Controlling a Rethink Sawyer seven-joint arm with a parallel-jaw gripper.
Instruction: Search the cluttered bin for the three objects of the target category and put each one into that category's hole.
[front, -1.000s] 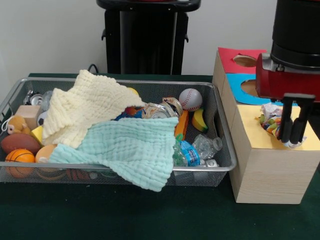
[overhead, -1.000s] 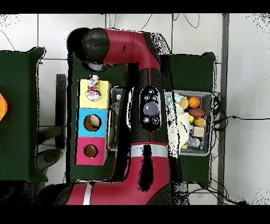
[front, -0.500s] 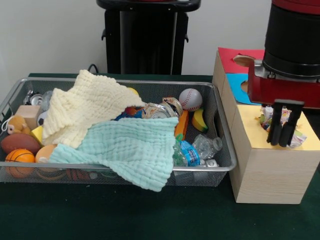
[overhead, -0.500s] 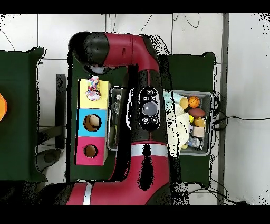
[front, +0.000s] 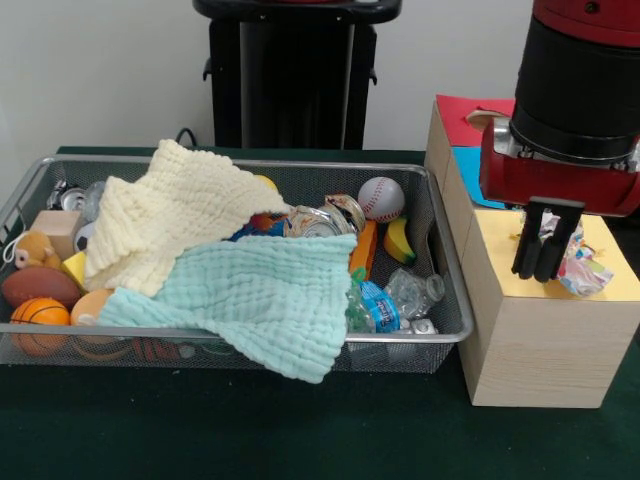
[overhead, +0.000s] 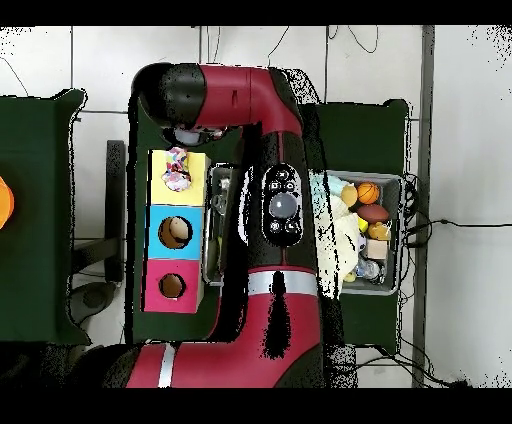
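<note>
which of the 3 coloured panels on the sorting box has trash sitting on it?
The yellow panel, the one at the front end of the box in the front view. A crumpled wrapper lies on it beside the tool; the blue panel and red panel show only their holes.

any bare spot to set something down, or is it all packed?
Bare green table in front of the bin and the box. Bin itself is packed under two cloths. Yellow box top is taken by the wrapper and gripper.
</note>
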